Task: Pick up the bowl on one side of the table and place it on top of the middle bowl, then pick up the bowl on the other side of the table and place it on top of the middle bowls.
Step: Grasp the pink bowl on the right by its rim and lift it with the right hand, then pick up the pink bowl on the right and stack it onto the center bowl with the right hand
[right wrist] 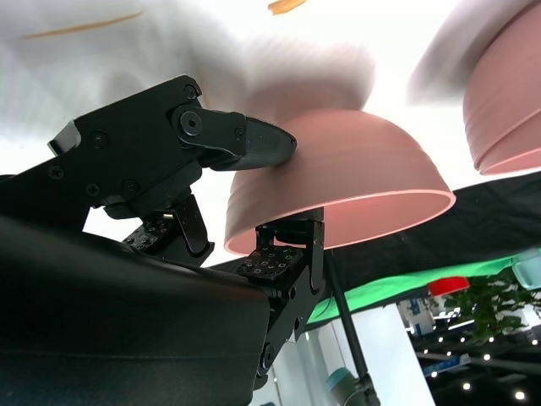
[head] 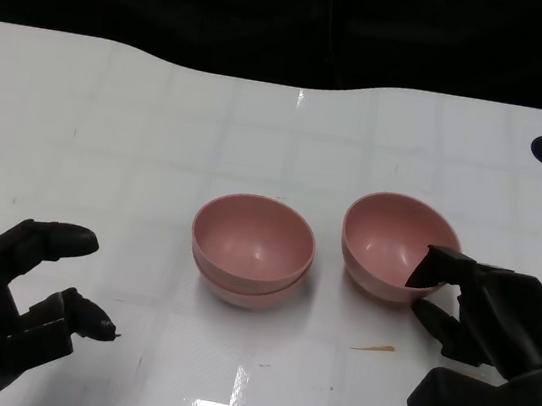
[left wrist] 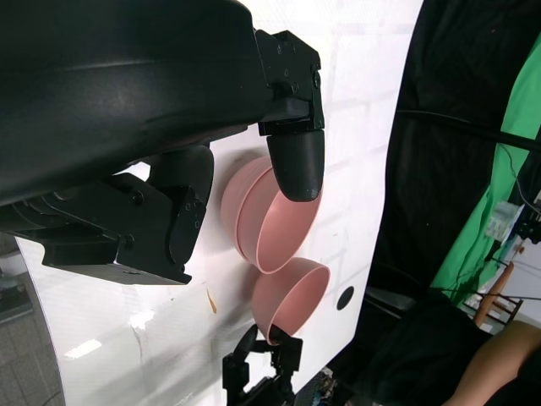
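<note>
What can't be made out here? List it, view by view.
- Head view: whether the tilted pink bowl rests on the table; the right hand hides its near edge.
- Left wrist view: the left hand covers part of the two stacked bowls.
- Right wrist view: table surface blurred; stacked bowls cut off by the edge.

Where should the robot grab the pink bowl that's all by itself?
By its thin rim on the side nearest the right hand, one finger inside and others outside. The lone bowl is round, smooth and tilted, so the rim looks like the easiest thing to pinch.
</note>
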Robot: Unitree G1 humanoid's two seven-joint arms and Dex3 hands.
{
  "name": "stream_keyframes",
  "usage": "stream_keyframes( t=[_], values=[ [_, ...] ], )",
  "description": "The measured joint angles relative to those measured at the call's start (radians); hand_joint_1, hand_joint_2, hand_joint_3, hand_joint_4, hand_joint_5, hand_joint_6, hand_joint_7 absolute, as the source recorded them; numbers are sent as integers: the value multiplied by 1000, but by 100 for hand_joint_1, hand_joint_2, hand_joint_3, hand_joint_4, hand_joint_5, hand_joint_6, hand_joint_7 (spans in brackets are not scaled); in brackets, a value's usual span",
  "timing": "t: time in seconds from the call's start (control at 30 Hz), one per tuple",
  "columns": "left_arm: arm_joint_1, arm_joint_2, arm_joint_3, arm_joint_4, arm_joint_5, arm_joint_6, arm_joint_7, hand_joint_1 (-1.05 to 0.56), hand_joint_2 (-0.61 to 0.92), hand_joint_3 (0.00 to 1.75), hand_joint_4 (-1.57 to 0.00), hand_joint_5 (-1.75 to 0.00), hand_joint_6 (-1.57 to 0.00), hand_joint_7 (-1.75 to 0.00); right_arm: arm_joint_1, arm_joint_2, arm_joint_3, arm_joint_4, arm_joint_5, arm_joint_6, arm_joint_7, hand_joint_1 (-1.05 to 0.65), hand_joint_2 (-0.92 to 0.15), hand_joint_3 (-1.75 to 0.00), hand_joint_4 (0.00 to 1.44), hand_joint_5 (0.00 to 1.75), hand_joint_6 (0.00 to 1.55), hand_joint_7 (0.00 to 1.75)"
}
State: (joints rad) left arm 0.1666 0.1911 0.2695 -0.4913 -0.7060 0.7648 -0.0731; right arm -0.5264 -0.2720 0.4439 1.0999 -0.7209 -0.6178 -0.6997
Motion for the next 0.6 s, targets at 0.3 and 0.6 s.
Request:
stream_keyframes(
  t=[0.3, 0.6],
  values=[
    [0, 0, 0, 0, 0, 0, 0, 29, 92, 148, -41, -175, -3, -175, 0, -19, 0, -18, -11, 0, -39, -20, -77, -70, 82, 175, 63, 171],
    [-3, -1, 0, 0, 1, 0, 1, 28, 92, 147, -39, -175, -1, -175, -1, -55, 2, -58, -29, 0, -43, -21, -81, -61, 80, 175, 60, 172]
  ],
)
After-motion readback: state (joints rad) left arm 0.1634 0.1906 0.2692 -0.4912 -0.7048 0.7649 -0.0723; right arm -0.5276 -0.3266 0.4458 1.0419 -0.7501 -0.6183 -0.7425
